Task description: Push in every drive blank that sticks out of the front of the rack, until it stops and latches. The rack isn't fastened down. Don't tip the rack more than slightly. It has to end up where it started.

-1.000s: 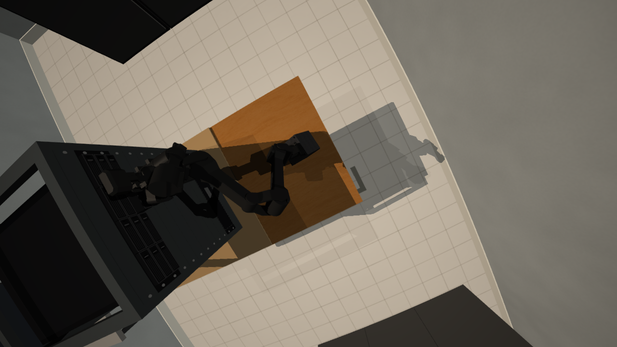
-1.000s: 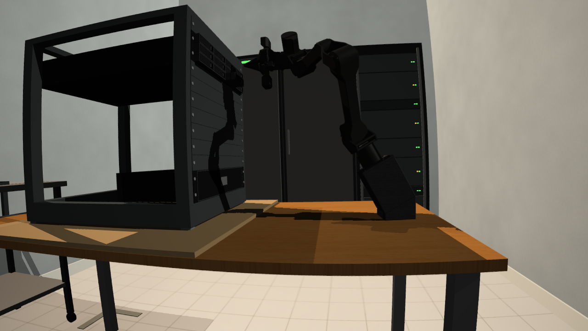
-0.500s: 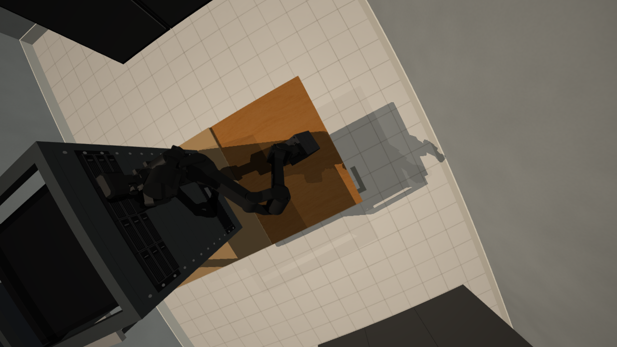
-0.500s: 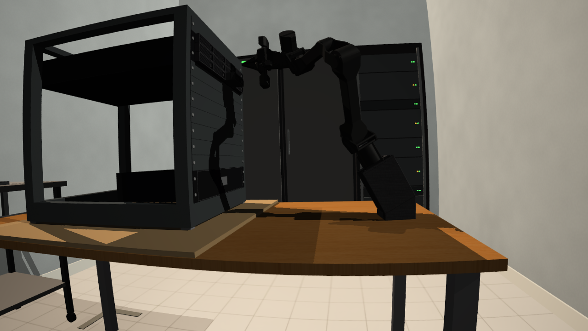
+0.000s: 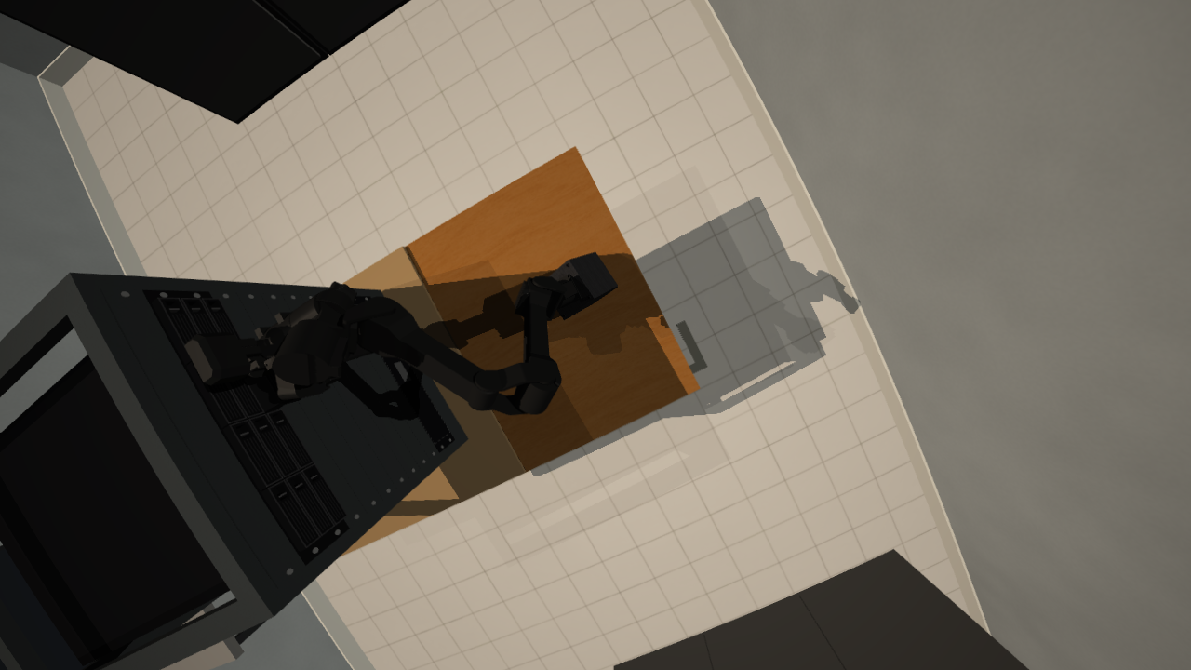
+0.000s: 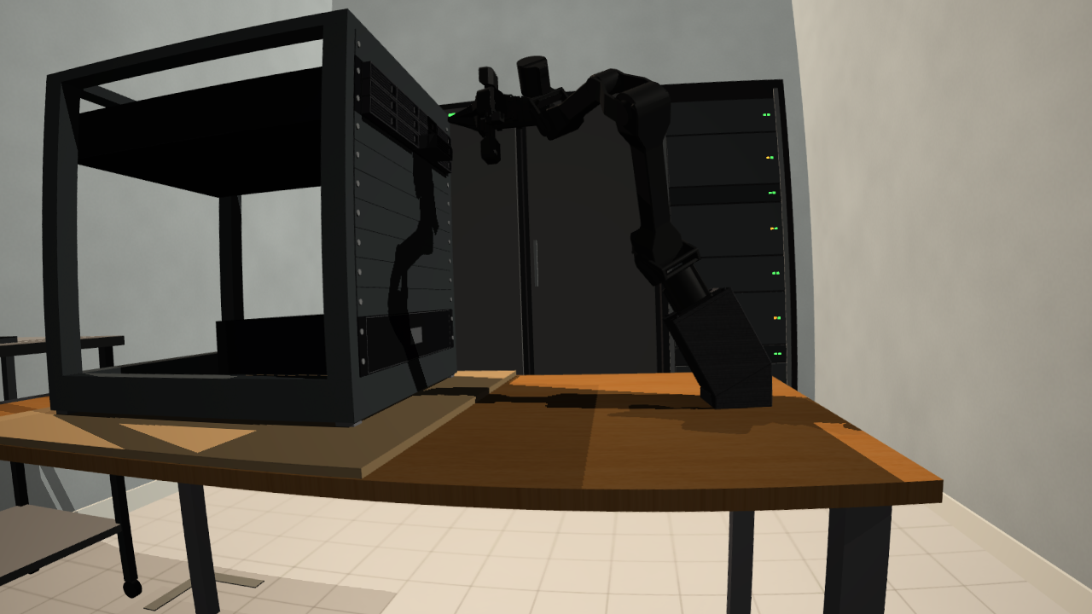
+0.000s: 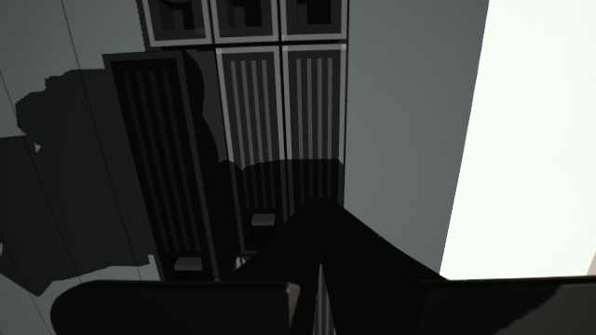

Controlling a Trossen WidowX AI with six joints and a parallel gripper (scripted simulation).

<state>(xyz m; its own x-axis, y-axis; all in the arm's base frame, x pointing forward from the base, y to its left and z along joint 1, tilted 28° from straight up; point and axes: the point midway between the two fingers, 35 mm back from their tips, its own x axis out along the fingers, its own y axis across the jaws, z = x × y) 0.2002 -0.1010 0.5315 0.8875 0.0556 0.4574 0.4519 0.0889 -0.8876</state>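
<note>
Facing drive fronts, hand (image 6: 451,118) (image 7: 318,209) shut, empty.

Black open-frame rack (image 5: 249,599) (image 6: 337,228), grey screw dots down front. Dark drive blanks (image 7: 251,116), paler grey stripes and rims. Orange-brown wood-grain table (image 5: 515,207) (image 6: 648,450). Cream floor tiles (image 5: 466,133) (image 6: 488,549), thin darker grid. Green and amber lights (image 6: 773,228) on black cabinet (image 6: 789,228).

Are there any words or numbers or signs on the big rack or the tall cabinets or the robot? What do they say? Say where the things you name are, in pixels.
None that I can read.
Rack (image 5: 241,466) (image 6: 337,228): no words or numbers show; the small pale patch (image 6: 416,335) low on its front has no readable writing.
Tall cabinets (image 6: 595,251): only little green and orange lights, no letters.
Robot arm (image 6: 648,168): no readable label; it's very dark.
</note>
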